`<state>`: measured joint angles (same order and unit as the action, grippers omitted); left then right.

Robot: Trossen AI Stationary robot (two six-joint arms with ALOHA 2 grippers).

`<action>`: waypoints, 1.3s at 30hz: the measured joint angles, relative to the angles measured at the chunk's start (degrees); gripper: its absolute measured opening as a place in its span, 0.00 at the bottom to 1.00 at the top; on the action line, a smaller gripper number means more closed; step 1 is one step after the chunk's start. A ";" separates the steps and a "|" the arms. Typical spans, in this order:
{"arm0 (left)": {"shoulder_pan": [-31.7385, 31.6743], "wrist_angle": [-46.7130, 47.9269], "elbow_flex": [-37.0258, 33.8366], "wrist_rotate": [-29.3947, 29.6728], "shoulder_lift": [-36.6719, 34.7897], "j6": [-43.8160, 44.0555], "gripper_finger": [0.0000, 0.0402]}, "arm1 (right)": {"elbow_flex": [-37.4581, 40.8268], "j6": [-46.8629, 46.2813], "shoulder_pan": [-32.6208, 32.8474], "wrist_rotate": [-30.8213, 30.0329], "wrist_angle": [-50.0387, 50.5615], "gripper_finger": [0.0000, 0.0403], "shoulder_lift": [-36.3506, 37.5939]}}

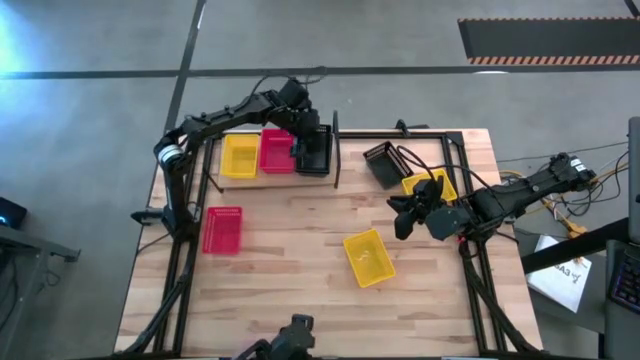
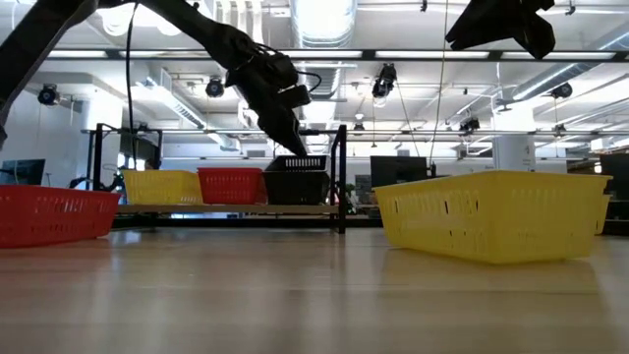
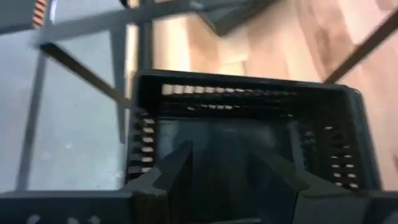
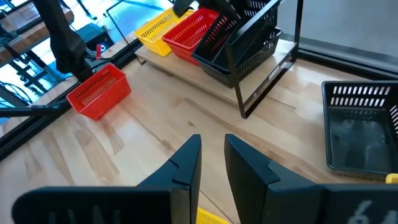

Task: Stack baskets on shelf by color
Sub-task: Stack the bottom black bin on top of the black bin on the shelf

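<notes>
The shelf [image 1: 336, 165] stands at the table's far left and carries a yellow basket [image 1: 238, 157], a pinkish-red basket [image 1: 277, 152] and a black basket [image 1: 314, 155] side by side. In the low view the black basket [image 2: 298, 182] seems to have a second black one nested in it, sitting a little high. My left gripper [image 1: 305, 135] hangs open just above it, fingers [image 3: 180, 171] over the black basket's [image 3: 249, 124] inside. My right gripper [image 1: 400, 213] hovers nearly closed right of the table's centre [image 4: 212, 140].
Loose on the table are a pinkish-red basket [image 1: 222, 229] near the left edge, a yellow basket [image 1: 368, 257] near the centre front, a black basket [image 1: 382, 163] just right of centre near the back, and a yellow basket [image 1: 430, 186] partly under my right arm. Bare wood lies between them.
</notes>
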<state>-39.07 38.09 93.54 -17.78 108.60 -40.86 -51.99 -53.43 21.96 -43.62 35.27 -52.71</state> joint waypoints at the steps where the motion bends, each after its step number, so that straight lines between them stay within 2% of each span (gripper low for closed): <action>1: 0.44 0.25 -0.62 0.00 0.00 0.09 0.32 | 0.00 0.00 0.00 0.00 0.00 0.16 0.00; 15: 6.27 -0.97 -5.97 -0.25 0.00 0.07 0.32 | 0.00 0.05 0.00 0.00 0.00 0.16 0.00; 20: 6.61 1.60 -4.94 -4.42 -0.12 0.12 0.32 | 0.00 0.07 0.00 0.02 0.00 0.16 0.00; 25: 6.74 0.37 -5.36 -1.20 -0.01 0.18 0.31 | 0.00 0.46 0.00 0.03 0.00 0.16 0.00; 31: 7.22 -0.09 -5.99 -0.76 0.04 1.57 0.23 | 0.00 0.93 0.00 0.02 0.02 0.16 0.00; 36: 7.86 1.29 -6.04 -5.32 0.07 1.26 0.13 | 0.00 1.60 0.00 0.03 0.01 0.16 0.00; 39: 8.41 1.46 -6.34 -5.73 0.08 -0.64 0.09 | 0.00 1.76 0.00 0.02 0.02 0.16 0.00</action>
<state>-30.66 39.55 87.21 -23.51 108.68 -41.51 -51.99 -51.66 21.96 -43.59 35.29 -52.71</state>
